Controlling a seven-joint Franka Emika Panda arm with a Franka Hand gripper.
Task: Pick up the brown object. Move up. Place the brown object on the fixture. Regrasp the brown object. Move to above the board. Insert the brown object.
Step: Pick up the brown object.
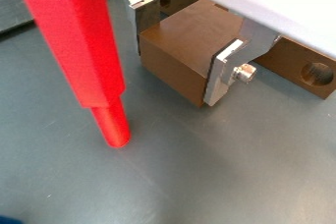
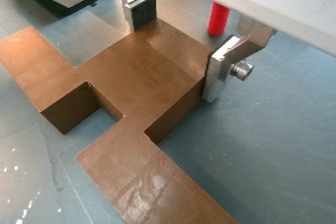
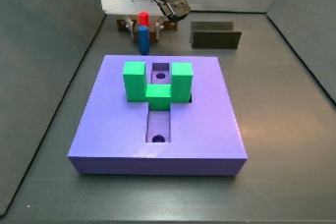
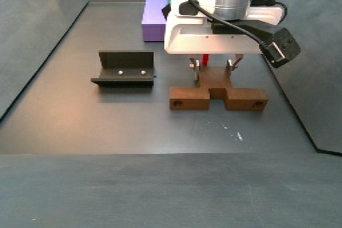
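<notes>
Pick stage. The gripper point(image 2: 178, 43) is down at the floor over the brown object point(image 2: 132, 100), fingers straddling its middle bar. In both wrist views the silver plates sit against the bar's two sides, one pad point(image 1: 223, 74) flat on the near face, so I judge it clamped on the piece, or very nearly; no gap shows. The piece lies flat on the grey floor, cross arms out to both sides, round hole point(image 1: 316, 72) in each.

In a side view the gripper point(image 4: 214, 65) hangs over the brown object point(image 4: 217, 98), with the fixture point(image 4: 124, 69) well apart from it on the floor and the board point(image 4: 155, 15) behind the arm.

To do it well: keep the grip centred on the narrow bar between the arms, pads square to the faces so it doesn't twist, then lift straight up. The red peg point(image 3: 141, 32) stands just beside the gripper point(image 3: 155, 17); its red shaft point(image 1: 79, 51) is close in a wrist view, so avoid any sideways drift on the rise.

Counts:
- brown object: one
- fixture point(image 3: 215, 37): one
- board point(image 3: 157, 120): one, lavender, slot down the middle
- green U-shaped block point(image 3: 157, 82): one, sitting on the board
- pegs: two, one red, one blue
- gripper: one, two fingers
</notes>
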